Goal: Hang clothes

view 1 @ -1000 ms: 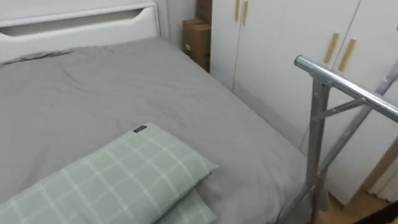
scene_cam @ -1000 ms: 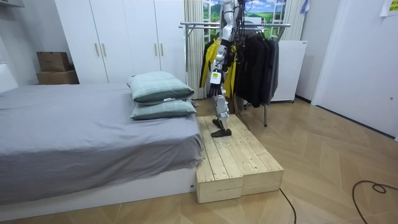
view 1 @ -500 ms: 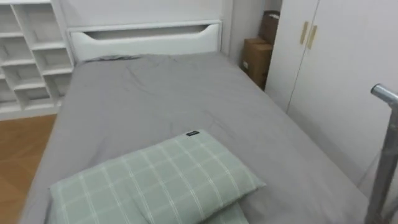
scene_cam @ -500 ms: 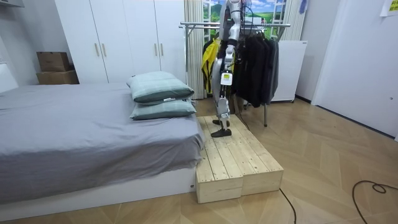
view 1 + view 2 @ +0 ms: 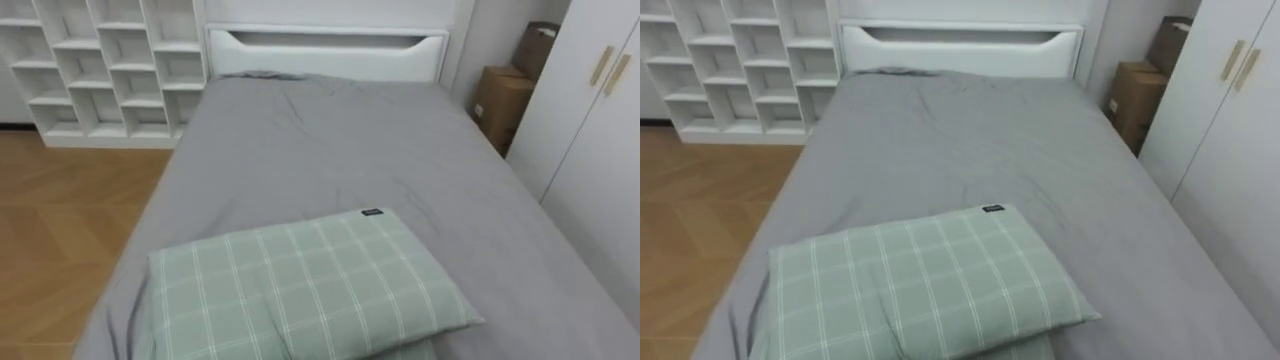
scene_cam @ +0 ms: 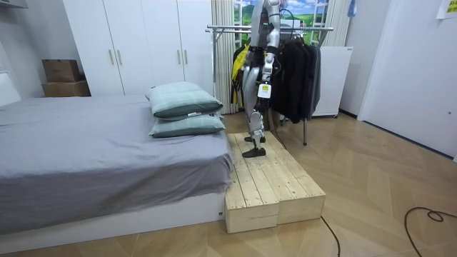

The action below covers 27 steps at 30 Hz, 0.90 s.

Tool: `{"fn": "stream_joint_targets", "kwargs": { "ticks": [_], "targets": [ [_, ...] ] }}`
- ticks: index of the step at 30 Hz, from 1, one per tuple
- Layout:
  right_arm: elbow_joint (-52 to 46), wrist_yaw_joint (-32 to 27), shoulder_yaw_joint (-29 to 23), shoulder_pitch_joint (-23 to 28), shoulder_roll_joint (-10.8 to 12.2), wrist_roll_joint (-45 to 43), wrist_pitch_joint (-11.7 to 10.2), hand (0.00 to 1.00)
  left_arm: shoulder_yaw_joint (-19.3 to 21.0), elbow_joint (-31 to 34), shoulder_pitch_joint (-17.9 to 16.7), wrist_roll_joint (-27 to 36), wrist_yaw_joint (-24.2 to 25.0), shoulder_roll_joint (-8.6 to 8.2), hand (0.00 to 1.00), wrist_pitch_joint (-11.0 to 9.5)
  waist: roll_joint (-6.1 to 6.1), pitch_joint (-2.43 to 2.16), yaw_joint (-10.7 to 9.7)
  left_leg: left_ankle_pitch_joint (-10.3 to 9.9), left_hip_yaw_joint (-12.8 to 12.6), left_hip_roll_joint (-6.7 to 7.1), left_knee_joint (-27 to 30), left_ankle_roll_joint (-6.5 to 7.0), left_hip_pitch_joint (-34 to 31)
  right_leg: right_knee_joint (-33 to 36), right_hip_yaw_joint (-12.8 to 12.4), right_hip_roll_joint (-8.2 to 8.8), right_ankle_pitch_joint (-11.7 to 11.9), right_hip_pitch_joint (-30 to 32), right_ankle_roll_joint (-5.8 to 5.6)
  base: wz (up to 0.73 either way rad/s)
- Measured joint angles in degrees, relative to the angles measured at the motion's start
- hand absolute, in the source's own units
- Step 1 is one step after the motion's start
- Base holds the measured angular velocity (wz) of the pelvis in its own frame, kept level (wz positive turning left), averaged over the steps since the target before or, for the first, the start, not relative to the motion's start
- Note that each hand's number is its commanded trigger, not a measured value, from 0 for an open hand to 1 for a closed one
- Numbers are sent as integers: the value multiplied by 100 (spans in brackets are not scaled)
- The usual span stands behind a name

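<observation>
Grey bed (image 5: 330, 150) stretches out ahead, and the robot is up on the wooden platform (image 6: 271, 182). Clothes rack (image 6: 314, 29) stands just behind its hanging left hand (image 6: 263, 92), with dark jackets (image 6: 296, 75) on the rail. Can't tell how the fingers are set.

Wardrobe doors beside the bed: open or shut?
Shut. The white wardrobe doors sit flush in one plane, handles paired at the seams, no interior showing.

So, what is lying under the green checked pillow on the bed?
Under the checked pillow lies a second pillow, largely covered; both rest on the grey bed.
</observation>
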<state>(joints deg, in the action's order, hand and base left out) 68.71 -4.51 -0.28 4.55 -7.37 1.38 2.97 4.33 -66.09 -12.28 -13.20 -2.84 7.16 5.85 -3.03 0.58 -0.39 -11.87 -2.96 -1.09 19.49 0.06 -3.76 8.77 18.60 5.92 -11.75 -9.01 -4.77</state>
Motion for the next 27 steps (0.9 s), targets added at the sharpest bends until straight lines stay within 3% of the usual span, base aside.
{"fn": "stream_joint_targets", "kwargs": {
  "ticks": [6, 19, 27],
  "targets": [
    [2, 22, 75, 7, 12, -133, -51, 0, 11, 99, -83, 1, -189, 3, 0, 1, -4, -52, 87, 28, 15, 10, 3, 10, -10, -4, 51, -3, 42, -51, 51, 4],
    [12, 55, 71, 80, 19, 62, -87, 0, -15, 95, -125, 9, -295, 1, 0, 4, 34, -47, 56, -39, 168, 86, -4, -11, 51, -112, 188, 4, 11, -279, 4, 5],
    [249, 425, 67, 104, -28, 505, -104, 0, -9, 87, -84, -13, -263, -1, 0, 10, 82, -35, 55, -47, 236, 67, -10, -36, 55, -99, 203, -30, 12, -293, 5, 1]
  ]
}}
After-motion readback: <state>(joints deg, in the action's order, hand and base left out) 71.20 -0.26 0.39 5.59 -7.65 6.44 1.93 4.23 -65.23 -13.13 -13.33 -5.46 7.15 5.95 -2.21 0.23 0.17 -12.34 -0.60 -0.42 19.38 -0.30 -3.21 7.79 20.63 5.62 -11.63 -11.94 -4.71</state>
